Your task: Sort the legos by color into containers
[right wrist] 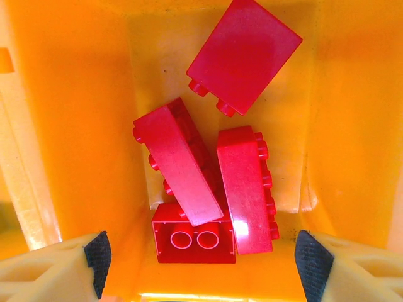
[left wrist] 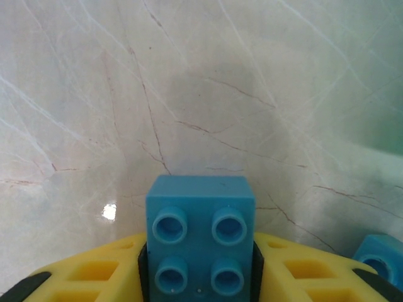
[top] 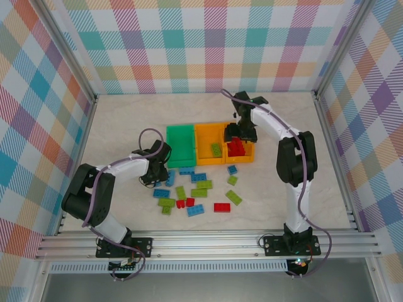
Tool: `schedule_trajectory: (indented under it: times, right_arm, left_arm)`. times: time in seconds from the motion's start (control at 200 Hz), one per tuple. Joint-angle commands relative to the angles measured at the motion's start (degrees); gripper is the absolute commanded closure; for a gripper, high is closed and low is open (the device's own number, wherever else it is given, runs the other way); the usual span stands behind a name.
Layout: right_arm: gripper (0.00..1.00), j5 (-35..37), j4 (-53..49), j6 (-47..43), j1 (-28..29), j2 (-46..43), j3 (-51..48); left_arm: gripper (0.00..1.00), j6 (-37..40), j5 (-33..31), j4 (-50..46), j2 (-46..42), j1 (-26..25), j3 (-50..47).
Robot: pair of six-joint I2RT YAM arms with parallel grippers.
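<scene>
From above, three smooth plastic bins stood in a row at mid-table, long sides touching: a green bin (top: 181, 143), a middle orange bin (top: 203, 135) with one lime brick (top: 216, 150) lying in it, and a right orange bin (top: 250, 154) holding a heap of red bricks (top: 237, 148). The right gripper (top: 241, 132) hung directly over that red heap. The left gripper (top: 153, 176) sat low, just beside the near left corner of the green bin. Loose legos (top: 199, 193) in blue, lime and red lay scattered at mixed angles on the pale table (top: 126, 126) just in front of the bins.

In the left wrist view, a blue brick (left wrist: 200, 242) was clamped between the yellow fingers (left wrist: 94, 274), black pads pressed to its sides. Its four round hollow studs faced the camera. The table beneath was glossy, veined like marble. Another blue brick (left wrist: 381, 258) lay near the right edge.

In the right wrist view, the jaws stood wide apart and gripped nothing. Below them, an uppermost red brick (right wrist: 245, 53) lay tilted, smooth face showing. A long red brick (right wrist: 179, 167) ran diagonally from upper left to lower right, leaning on a bottom red brick (right wrist: 189, 242) with two round tubes showing. A right-hand red brick (right wrist: 245, 189) ran lengthwise up the frame, studs facing right.
</scene>
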Motion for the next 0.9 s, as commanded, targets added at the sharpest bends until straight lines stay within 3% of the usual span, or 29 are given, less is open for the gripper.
schedule_trajectory:
  times: [0.0,0.25,0.465,0.57,0.7,0.895]
  right_arm:
    - [0.21,-1.2,-0.2,0.7,-0.9,-3.1,-0.7]
    - [0.21,-1.7,0.8,1.0,-1.0,-5.3,-0.2]
    - [0.21,0.5,1.0,-0.5,-1.0,-7.1,-3.4]
    - [0.21,-0.2,2.7,-1.0,-1.1,-9.1,-7.1]
    - [0.24,-3.1,7.6,-2.5,-0.7,-14.6,-15.5]
    - [0.23,-1.6,15.2,-6.9,4.1,-26.0,-32.4]
  left_arm:
    - [0.58,-1.7,-0.9,-2.1,-1.4,0.8,-1.7]
    - [0.71,-2.9,-3.9,-5.2,-5.4,0.8,1.4]
    - [0.72,-2.7,-7.1,-6.2,-11.7,0.7,8.2]
    - [0.70,-0.9,-5.1,-3.0,-12.7,0.5,10.7]
    - [0.69,2.1,-1.9,-0.5,-9.1,0.0,15.8]
    - [0.70,6.3,1.7,-1.2,2.0,-1.8,25.0]
